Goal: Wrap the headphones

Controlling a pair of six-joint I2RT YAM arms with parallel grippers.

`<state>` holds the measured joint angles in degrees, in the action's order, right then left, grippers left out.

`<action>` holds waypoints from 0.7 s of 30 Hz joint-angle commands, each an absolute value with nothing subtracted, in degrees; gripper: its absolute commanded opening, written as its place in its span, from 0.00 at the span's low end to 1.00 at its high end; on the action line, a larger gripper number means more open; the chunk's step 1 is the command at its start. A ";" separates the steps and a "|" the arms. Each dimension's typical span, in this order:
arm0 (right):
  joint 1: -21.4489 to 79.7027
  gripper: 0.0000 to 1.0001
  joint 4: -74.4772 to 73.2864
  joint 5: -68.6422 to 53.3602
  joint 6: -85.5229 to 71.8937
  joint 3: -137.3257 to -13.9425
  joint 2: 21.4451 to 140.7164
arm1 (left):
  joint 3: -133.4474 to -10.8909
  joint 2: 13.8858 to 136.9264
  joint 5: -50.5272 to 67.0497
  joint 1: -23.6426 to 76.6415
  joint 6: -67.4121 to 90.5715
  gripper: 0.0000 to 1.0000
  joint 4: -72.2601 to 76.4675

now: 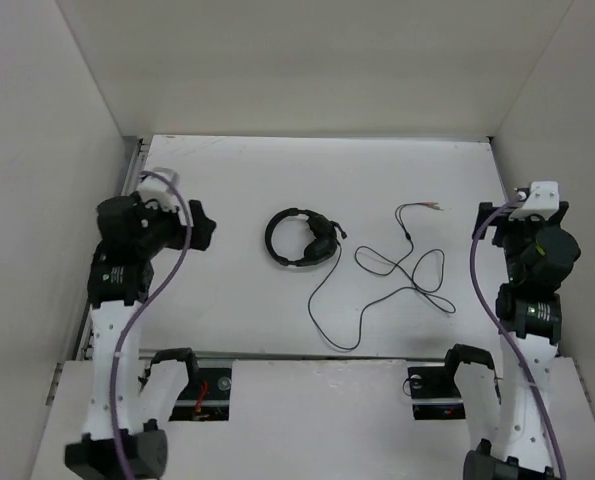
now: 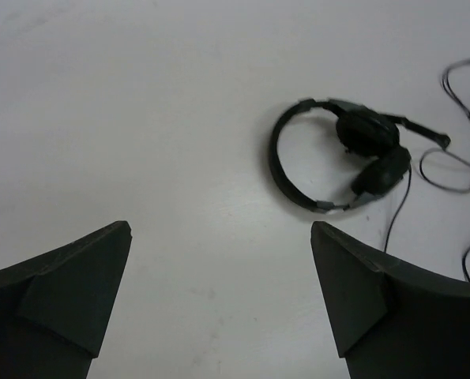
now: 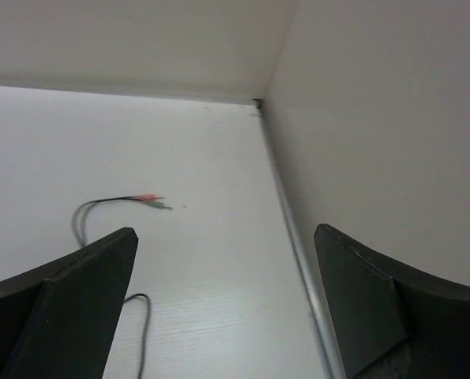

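The black headphones [image 1: 299,240] lie flat on the white table, a little left of centre, earcups folded together. Their thin black cable [image 1: 397,275] sprawls in loose loops to the right and ends in pink and green plugs [image 1: 435,207]. My left gripper [image 1: 202,230] is open and empty, just left of the headphones, which show ahead of it in the left wrist view [image 2: 369,134]. My right gripper [image 1: 525,212] is open and empty near the right wall, facing the back corner. Its view shows the plugs [image 3: 152,200] ahead to the left and a cable loop [image 3: 80,221].
White walls enclose the table on the left, back and right. A metal strip [image 3: 294,237] runs along the foot of the right wall. Purple arm cables [image 1: 162,270] hang along both arms. A raised board [image 1: 307,400] with the arm mounts spans the near edge.
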<state>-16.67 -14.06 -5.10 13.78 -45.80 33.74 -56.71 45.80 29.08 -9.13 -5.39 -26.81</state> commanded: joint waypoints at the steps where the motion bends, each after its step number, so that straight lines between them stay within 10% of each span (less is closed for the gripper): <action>1: -10.43 1.00 -6.07 -8.78 6.61 -45.44 36.11 | -56.70 51.13 14.26 3.80 -3.87 1.00 -27.52; 21: 1.10 1.00 -5.71 -17.93 3.34 -44.73 62.31 | -63.27 88.23 -5.01 24.74 -1.23 0.88 -13.10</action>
<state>0.45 -6.17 -16.08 5.26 -40.95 60.75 -57.80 87.09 0.49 25.39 -1.04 -18.48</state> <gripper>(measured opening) 0.999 0.876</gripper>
